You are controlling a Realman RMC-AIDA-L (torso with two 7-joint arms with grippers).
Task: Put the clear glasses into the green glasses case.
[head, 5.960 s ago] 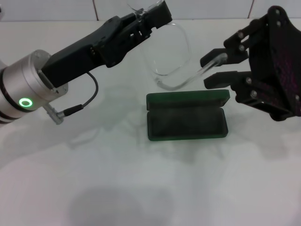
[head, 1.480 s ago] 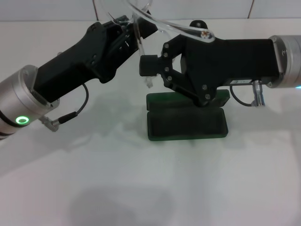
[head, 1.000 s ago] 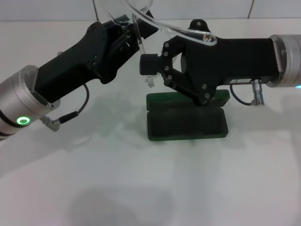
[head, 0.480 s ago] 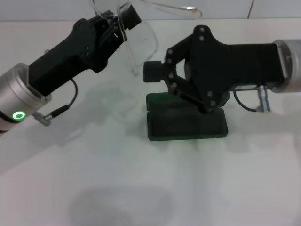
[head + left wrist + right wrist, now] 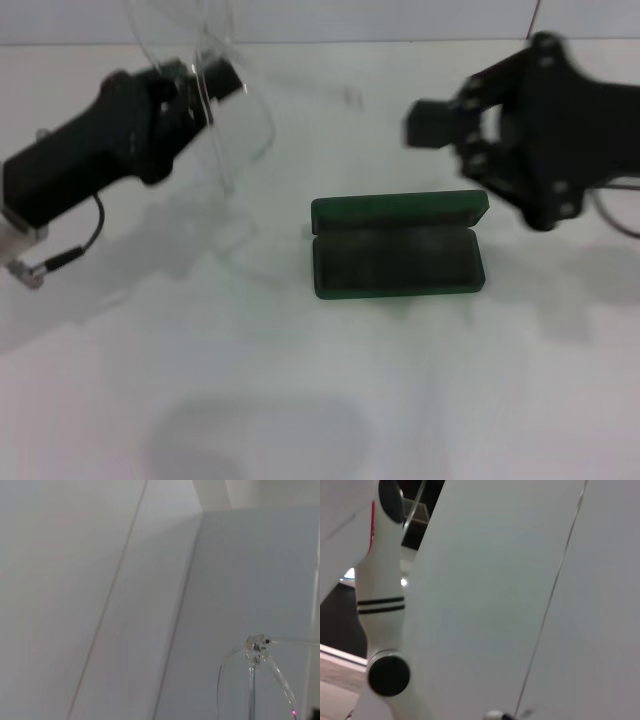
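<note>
A: What's nearest the head cam?

B: The white table (image 5: pixel 300 400), bare in front. Then the green glasses case (image 5: pixel 398 246) at mid-table, lying open, lid hinged back toward the far side, dark lining facing up. Nothing is inside it, as far as the head view shows.

A: And the clear glasses?

B: Not in the case. They're up off the table, far-left of it — held by the left gripper (image 5: pixel 205 85). The lens (image 5: pixel 240 125) hangs just right of the gripper and a temple arm rises toward the top edge. They're well apart from the case.

A: Left fingers — squeezed on the frame?

B: Looks so: they're pinching the frame near one end. The view is smeared there, so I'd say probably clamped on the hinge area. The left wrist cam backs it up a bit: a hinge w/ small metal fittings (image 5: pixel 256 644) and the curved lens rim below it, against a pale wall.

A: Right side?

B: The right gripper (image 5: pixel 450 135) is above and right of the case, beyond its lid, clear of the table. Its jaws are nearly shut, holding nothing — one blocky fingertip (image 5: pixel 428 122) points left toward the glasses, w/ a wide gap between them.

A: Right wrist cam?

B: Only a white wall, plus a white-and-black robot arm off to one side. Neither glasses nor case shows.
</note>
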